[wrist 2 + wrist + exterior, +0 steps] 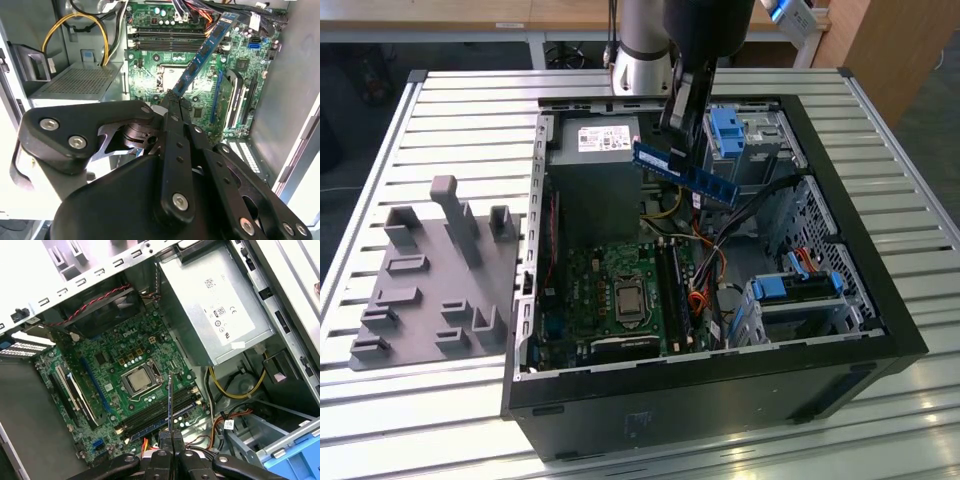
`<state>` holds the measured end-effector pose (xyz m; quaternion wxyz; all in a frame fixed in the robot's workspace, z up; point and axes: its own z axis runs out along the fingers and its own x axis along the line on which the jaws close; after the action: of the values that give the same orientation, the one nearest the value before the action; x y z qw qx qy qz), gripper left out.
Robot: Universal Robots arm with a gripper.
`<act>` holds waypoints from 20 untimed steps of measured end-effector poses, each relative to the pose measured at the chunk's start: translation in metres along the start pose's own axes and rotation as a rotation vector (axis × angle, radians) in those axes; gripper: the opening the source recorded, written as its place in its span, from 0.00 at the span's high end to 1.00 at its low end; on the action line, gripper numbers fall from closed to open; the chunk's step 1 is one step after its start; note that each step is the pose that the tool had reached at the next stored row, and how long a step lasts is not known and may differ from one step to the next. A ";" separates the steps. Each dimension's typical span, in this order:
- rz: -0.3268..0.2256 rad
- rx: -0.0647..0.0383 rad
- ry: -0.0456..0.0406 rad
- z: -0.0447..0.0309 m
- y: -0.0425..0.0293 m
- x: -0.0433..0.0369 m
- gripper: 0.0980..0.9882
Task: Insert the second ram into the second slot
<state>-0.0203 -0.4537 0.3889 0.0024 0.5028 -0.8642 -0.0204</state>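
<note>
The second ram (692, 176), a long blue stick with dark chips, hangs tilted in the air over the open computer case, near the power supply. My gripper (672, 138) is shut on it near its middle. In the second wrist view the ram (202, 55) reaches away from the gripper (173, 102) across the green motherboard. In the first wrist view the ram (170, 402) shows edge-on above the gripper (170, 437), well above the long dark memory slots (160, 412) beside the processor socket (137, 381). Which of them is the second slot I cannot tell.
The black case (720, 370) lies on its side on a slatted metal table. Inside are the grey power supply (595, 160), loose cables (760, 205) and blue drive-bay clips (725, 130). A grey fixture plate (430, 290) sits on the exterior view's left.
</note>
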 end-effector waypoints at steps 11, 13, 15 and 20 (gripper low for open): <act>0.048 0.001 -0.0018 0.0000 0.0000 0.0000 0.97; 0.057 0.001 -0.0022 0.0000 0.0000 0.0000 0.97; 0.065 0.001 -0.0025 0.0000 0.0000 0.0000 0.97; 0.087 0.001 -0.0033 0.0000 0.0000 0.0000 0.97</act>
<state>-0.0203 -0.4537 0.3888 0.0015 0.4646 -0.8853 -0.0205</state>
